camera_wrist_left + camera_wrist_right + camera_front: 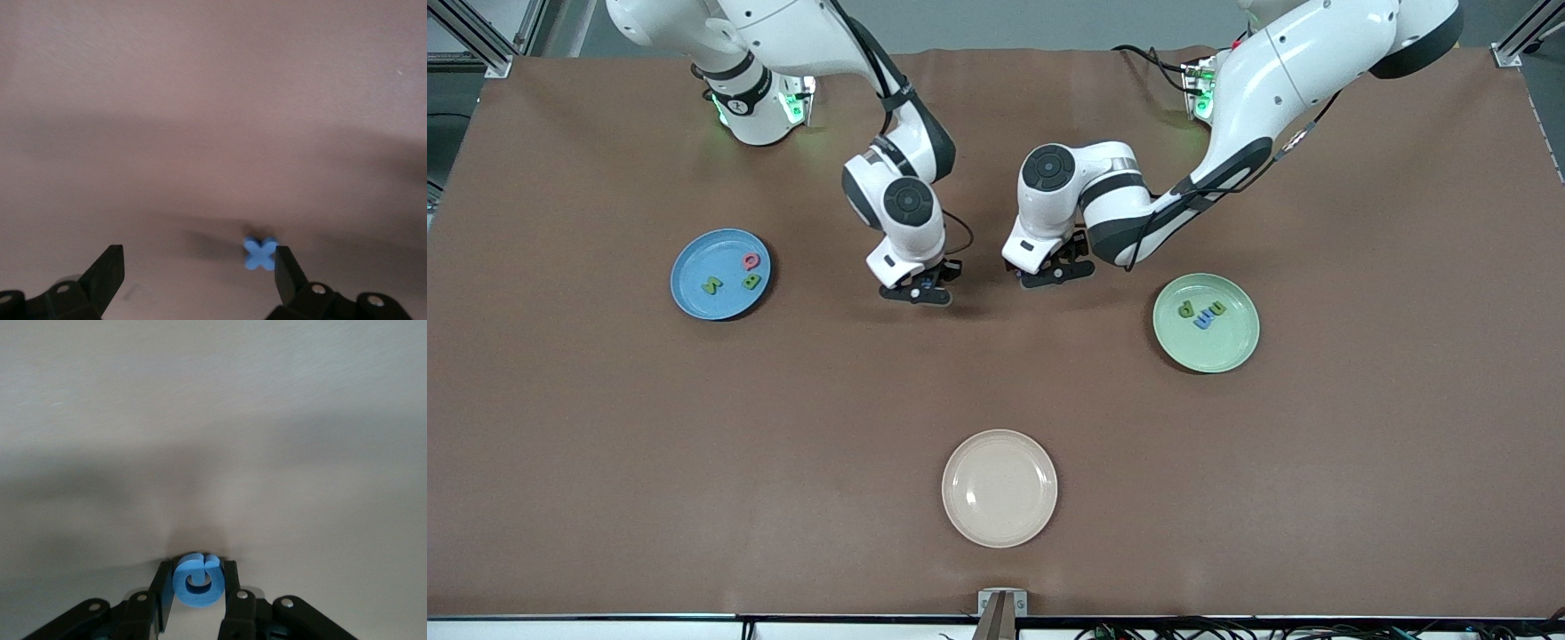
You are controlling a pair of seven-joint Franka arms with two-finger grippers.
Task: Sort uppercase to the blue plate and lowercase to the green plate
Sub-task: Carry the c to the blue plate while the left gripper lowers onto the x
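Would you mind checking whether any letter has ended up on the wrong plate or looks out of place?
Nothing stands out. The round blue plate holds only capital foam letters and the pale green plate only small ones. The right gripper is shut on the blue foam G; the open left gripper has the blue foam x beside one finger.

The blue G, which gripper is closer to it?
Right. The right gripper is shut on the blue G; the left gripper is open at the blue x, beside it.
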